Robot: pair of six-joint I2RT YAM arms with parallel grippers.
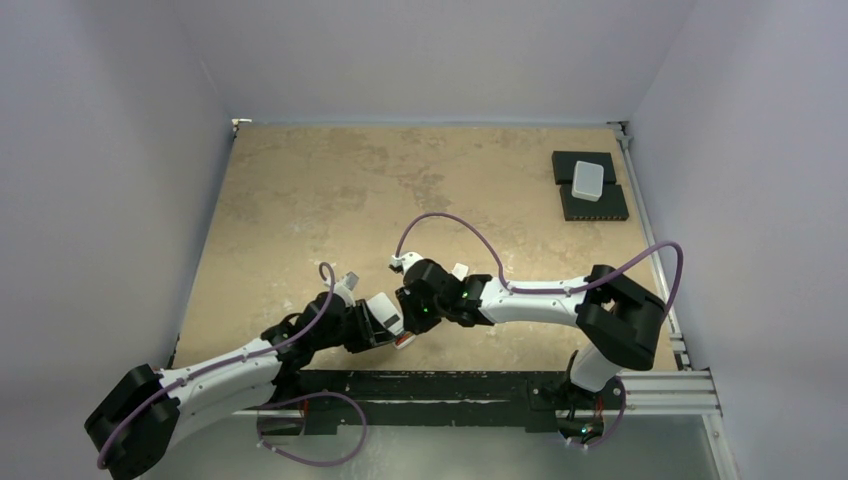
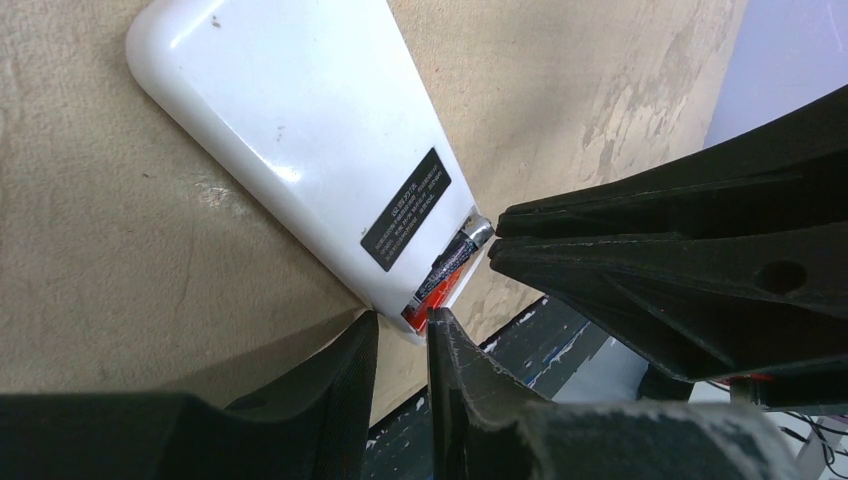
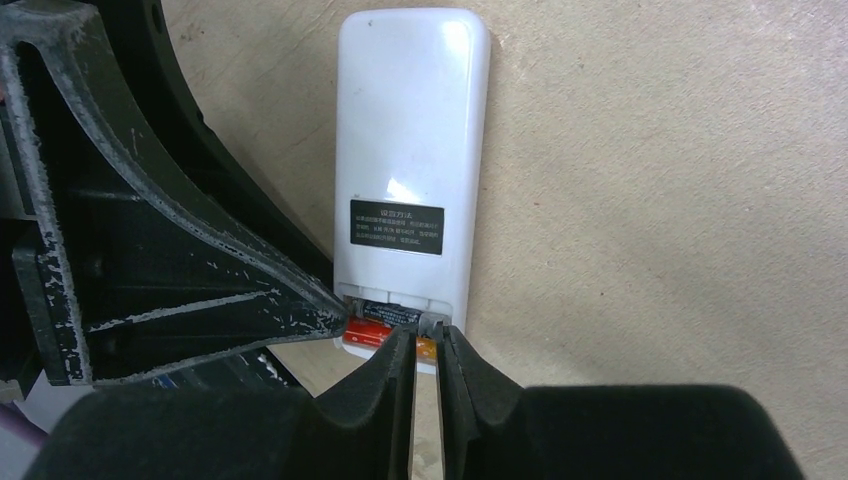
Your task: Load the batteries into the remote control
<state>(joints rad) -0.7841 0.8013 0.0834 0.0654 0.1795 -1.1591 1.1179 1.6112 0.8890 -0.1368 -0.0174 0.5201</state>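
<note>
Batteries (image 2: 455,262) already sit in the open bay of the remote control (image 3: 410,130), lying back-up on the table (image 3: 650,200), my left gripper (image 2: 400,335) and right gripper (image 3: 428,350) both pressed nearly together there, so I judge only final seating remains.

Two tools, the left tool (image 2: 402,320) and the right tool (image 3: 425,340), meet at one white remote control (image 3: 410,130) on one worktop (image 1: 300,200). Two batteries are countable. One white box (image 1: 588,180) sits on two black pads (image 1: 600,208).
</note>
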